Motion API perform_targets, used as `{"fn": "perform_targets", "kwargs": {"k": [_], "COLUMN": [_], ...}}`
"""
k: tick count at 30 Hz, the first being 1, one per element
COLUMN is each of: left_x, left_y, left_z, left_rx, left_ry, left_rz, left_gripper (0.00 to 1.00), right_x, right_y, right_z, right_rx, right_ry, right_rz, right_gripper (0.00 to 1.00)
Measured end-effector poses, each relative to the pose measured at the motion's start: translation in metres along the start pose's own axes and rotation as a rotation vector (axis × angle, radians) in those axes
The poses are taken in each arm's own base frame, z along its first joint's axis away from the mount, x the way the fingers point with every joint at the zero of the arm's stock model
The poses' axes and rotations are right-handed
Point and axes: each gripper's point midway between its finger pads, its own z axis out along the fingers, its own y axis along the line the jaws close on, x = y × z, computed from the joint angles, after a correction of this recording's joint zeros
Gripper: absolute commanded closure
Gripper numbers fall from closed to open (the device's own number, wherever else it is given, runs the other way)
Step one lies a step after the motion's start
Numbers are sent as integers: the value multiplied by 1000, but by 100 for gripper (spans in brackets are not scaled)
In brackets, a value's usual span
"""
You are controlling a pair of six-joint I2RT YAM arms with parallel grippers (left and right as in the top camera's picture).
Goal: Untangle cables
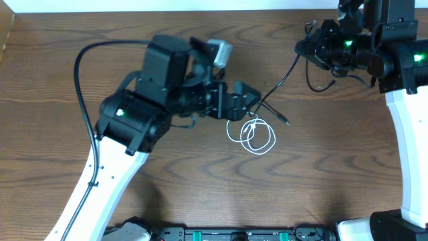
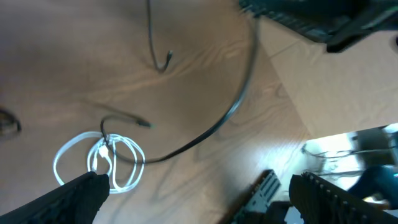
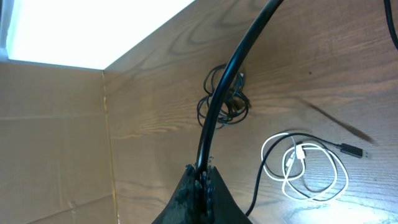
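A white cable lies in loose loops at the table's middle; it also shows in the left wrist view and the right wrist view. One black cable runs from my right gripper down to the white loops, and its plug hangs above the table. My right gripper is shut on this black cable and holds it up. A second black cable lies coiled farther off. My left gripper hovers beside the white loops, open and empty.
A cardboard wall stands along one table edge. A loose black end hangs below my right gripper, also seen in the left wrist view. Equipment sits at the table's front edge.
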Motion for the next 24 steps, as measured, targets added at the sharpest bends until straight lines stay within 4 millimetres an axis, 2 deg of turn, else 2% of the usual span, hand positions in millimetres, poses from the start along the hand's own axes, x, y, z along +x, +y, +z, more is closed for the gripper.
{"fn": "perform_targets", "kwargs": {"k": [4, 11, 15, 19, 21, 23, 24], "left_x": [-11, -20, -21, -23, -25, -27, -27], "left_y": [-14, -2, -5, -13, -13, -11, -10], "left_z": [19, 73, 100, 112, 113, 113, 113], "left_rx": [-12, -65, -56, -37, -42, -54, -59], "left_ry": [-18, -24, -23, -38, -48, -56, -58], "left_rz": [85, 133, 158, 180, 186, 193, 196], "left_gripper": [5, 6, 7, 23, 42, 45, 51], "right_x": [0, 2, 6, 9, 10, 11, 12], "right_y": [0, -1, -4, -6, -8, -9, -9], "right_z": [0, 0, 0, 0, 0, 0, 0], "right_rx": [-2, 3, 15, 25, 30, 35, 36], "right_ry": [2, 10, 22, 34, 40, 45, 47], "right_rz": [8, 14, 22, 32, 36, 40, 41], "right_gripper": [98, 98, 98, 98, 98, 98, 98]}}
